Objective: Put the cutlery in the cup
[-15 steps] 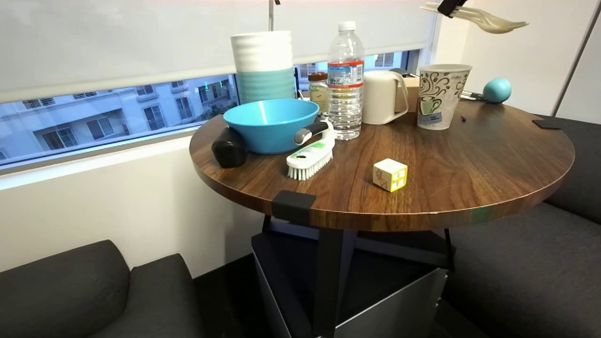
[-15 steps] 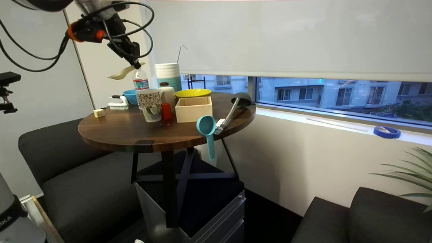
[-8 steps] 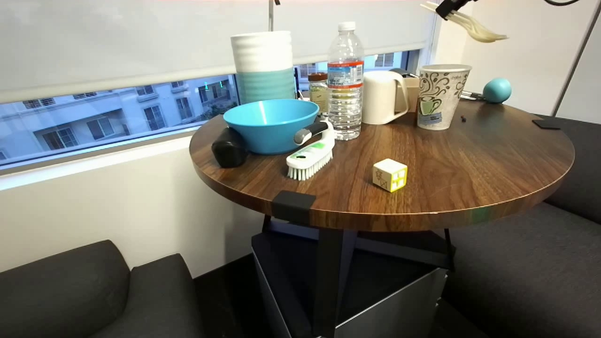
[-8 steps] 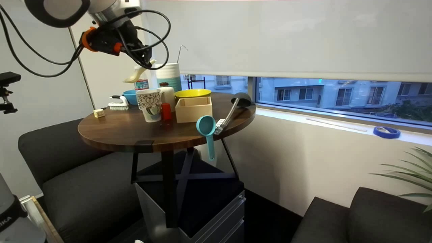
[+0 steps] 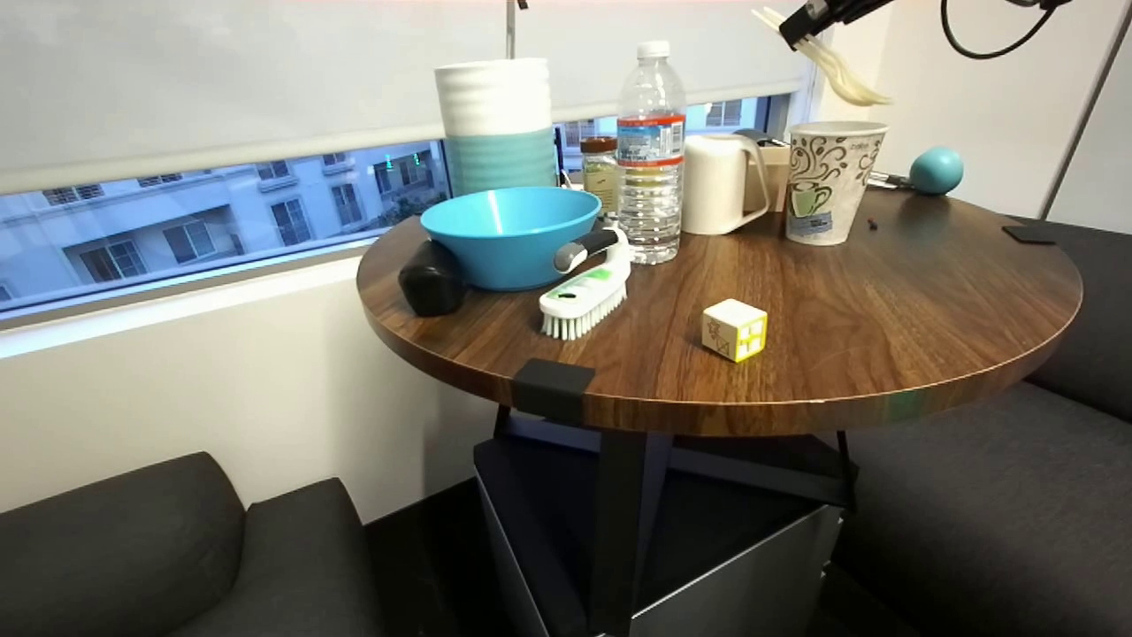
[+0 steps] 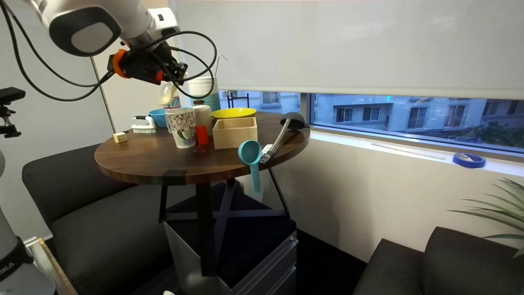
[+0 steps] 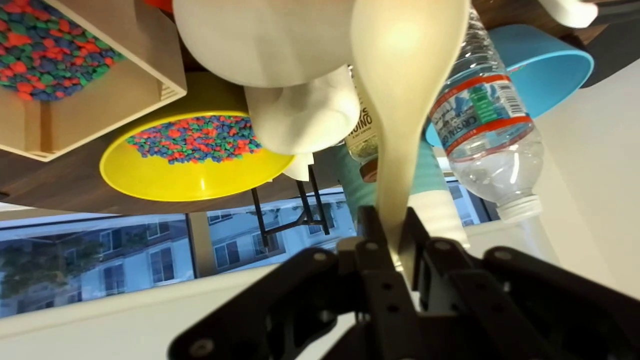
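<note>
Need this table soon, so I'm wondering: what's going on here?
A robot's gripper holds some pale cream cutlery by the handle, tilted with the broader end lower. It looks meant for the patterned cup, which stands upright on the round wooden table. In both exterior views the cutlery appears above the cup's rim, not yet inside; whether it is squarely over the opening I can't tell.

Both exterior views share round table [image 5: 929, 310] and window [image 6: 409, 116], from different sides, farther back. Wrist view: close in, scene inverted.
</note>
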Controlling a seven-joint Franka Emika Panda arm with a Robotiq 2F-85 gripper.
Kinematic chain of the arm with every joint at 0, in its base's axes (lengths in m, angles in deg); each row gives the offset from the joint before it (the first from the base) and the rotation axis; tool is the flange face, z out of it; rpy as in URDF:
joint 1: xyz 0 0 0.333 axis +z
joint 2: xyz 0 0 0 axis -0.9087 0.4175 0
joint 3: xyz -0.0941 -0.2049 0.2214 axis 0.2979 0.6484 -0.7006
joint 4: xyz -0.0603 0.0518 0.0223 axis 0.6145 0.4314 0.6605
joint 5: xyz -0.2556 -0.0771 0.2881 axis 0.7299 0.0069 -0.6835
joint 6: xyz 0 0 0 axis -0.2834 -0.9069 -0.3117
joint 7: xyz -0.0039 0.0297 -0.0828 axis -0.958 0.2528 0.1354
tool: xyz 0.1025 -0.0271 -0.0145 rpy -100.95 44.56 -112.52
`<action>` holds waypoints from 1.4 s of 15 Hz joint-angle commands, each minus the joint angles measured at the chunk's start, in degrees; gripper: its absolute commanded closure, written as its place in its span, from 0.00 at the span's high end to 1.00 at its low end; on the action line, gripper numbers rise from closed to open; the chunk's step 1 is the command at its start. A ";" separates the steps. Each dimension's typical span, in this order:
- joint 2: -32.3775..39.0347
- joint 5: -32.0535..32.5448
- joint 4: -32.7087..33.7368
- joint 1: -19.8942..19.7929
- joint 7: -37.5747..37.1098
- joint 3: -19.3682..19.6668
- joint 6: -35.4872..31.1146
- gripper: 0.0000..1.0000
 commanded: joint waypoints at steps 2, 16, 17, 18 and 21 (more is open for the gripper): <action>-0.15 0.22 0.06 -0.07 -0.20 -0.07 0.15 0.03; -8.69 3.23 -3.26 17.11 10.41 17.94 -11.40 0.03; -9.35 3.82 -3.50 17.78 10.47 18.89 -11.45 0.03; -10.05 4.61 -4.14 17.99 10.63 20.08 -11.55 0.03; -11.61 7.16 -4.96 18.65 10.46 22.51 -13.35 0.03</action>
